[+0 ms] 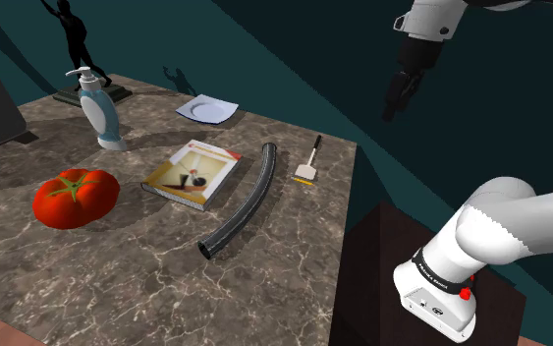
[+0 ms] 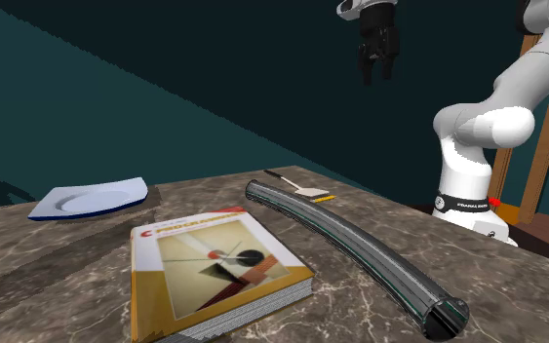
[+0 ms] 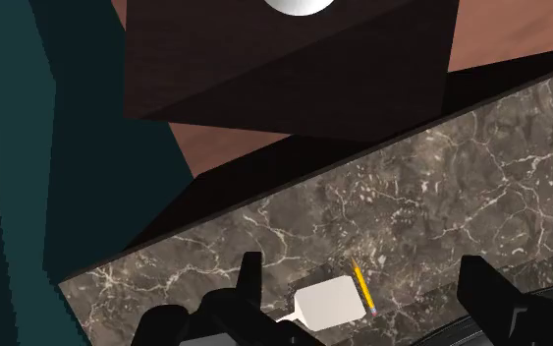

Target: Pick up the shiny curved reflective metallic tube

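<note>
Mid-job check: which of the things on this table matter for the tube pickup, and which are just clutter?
For the job:
dark curved tube
gripper, raised, fingers apart, holding nothing

Lying about:
tomato
book
soap dispenser
plate
spatula
pencil
dark statuette

I'm looking at a dark marble tabletop [image 1: 117,285] with pale veins. Near its edge on the shoulder view's right lies a small spatula [image 1: 307,163], a yellow pencil [image 3: 363,287] just beside the blade. Further in, the dark curved tube [image 1: 242,201] lies flat, with a book [image 1: 193,174] beside it and a red tomato [image 1: 76,197] beyond. A white plate [image 1: 206,109] sits by the far edge, a pump bottle [image 1: 99,108] stands upright nearer the far corner, and a dark figurine [image 1: 78,49] stands at that corner
</note>
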You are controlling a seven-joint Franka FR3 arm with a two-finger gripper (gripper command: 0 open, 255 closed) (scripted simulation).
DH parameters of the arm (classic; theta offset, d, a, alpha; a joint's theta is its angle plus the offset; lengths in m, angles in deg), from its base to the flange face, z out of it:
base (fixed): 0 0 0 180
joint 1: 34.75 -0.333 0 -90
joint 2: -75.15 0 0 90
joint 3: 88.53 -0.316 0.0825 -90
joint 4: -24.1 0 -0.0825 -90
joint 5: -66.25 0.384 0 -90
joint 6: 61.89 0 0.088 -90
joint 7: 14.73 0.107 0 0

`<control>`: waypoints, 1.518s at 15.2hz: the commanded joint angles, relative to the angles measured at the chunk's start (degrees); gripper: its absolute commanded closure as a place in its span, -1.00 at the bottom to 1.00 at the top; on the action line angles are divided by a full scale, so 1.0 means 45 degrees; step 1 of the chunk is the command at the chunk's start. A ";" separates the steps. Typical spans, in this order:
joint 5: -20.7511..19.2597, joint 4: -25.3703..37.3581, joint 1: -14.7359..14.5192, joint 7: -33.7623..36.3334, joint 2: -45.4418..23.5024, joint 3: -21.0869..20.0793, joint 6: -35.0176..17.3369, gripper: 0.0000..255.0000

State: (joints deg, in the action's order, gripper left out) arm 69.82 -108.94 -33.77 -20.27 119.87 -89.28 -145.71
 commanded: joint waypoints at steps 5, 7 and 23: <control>0.0762 -0.0678 -0.0063 0.1695 -0.0370 -0.1186 -0.1194 -1.00; 0.1109 -0.0898 -0.0098 0.2531 -0.0700 -0.1782 -0.1828 -1.00; 0.1441 0.0274 0.0401 0.9568 -0.6541 -0.6412 -0.7011 -1.00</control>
State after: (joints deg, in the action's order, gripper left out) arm 77.13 -108.87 -32.37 20.31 92.92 -116.89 -175.88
